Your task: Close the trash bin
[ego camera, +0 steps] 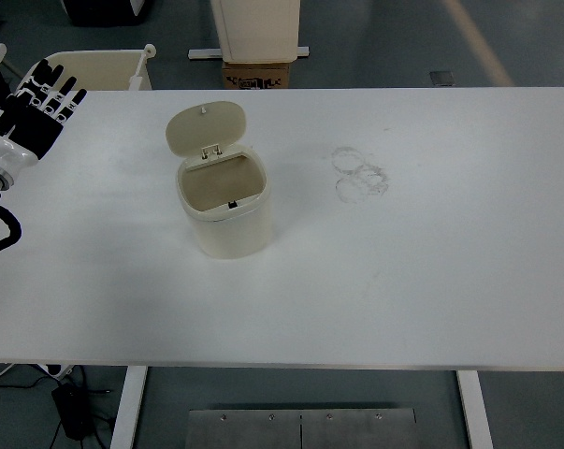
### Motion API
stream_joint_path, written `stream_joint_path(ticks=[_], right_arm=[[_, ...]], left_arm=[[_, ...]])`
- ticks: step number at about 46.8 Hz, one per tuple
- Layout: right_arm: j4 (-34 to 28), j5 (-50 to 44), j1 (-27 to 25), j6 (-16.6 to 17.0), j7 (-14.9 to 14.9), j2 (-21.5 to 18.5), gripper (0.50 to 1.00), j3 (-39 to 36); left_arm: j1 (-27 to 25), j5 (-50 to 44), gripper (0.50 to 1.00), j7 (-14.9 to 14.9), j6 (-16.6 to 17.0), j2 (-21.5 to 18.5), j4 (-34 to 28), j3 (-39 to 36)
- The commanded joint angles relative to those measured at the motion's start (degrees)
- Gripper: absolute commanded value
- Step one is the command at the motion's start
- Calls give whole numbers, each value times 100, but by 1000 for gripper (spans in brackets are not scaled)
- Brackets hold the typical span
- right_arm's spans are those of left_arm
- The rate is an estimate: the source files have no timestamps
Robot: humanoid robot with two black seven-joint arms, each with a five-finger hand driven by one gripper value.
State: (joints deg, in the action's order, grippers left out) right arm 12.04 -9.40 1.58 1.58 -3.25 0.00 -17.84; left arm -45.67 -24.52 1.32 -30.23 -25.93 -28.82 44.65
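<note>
One cream plastic trash bin (225, 208) with a rounded body stands left of centre on the white table (431, 271), its oval hinged lid (205, 126) tipped up and back at the far side. To close it well, I judge a push on the lid's top edge, forward and down, until it seats. The left robot hand (36, 105), fingers spread and empty, hovers well apart at the left edge. Nothing blocks the way; faint ring marks (359, 173) lie to the right.

We see a white worktop (403, 281) w/ faint ring-shaped smudges (359, 174) right of centre. Beyond its far edge: a cream cabinet (255, 28) over a cardboard box (256, 75), plus a cream tub (94, 70) at top left. Cables (20, 374) on floor, bottom left.
</note>
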Motion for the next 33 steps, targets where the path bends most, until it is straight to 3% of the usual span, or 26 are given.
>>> stream_joint_path(ticks=[1, 22, 33], right_arm=[[0, 0, 0, 0, 0, 0, 993, 0], [0, 0, 0, 0, 0, 0, 993, 0], [0, 0, 0, 0, 0, 0, 993, 0]], left_arm=[[-12, 0, 1000, 0, -9, 9, -1, 0], [-29, 18, 1000, -9, 61, -44, -9, -8], [-170, 27, 1000, -9, 307, -61, -62, -26]])
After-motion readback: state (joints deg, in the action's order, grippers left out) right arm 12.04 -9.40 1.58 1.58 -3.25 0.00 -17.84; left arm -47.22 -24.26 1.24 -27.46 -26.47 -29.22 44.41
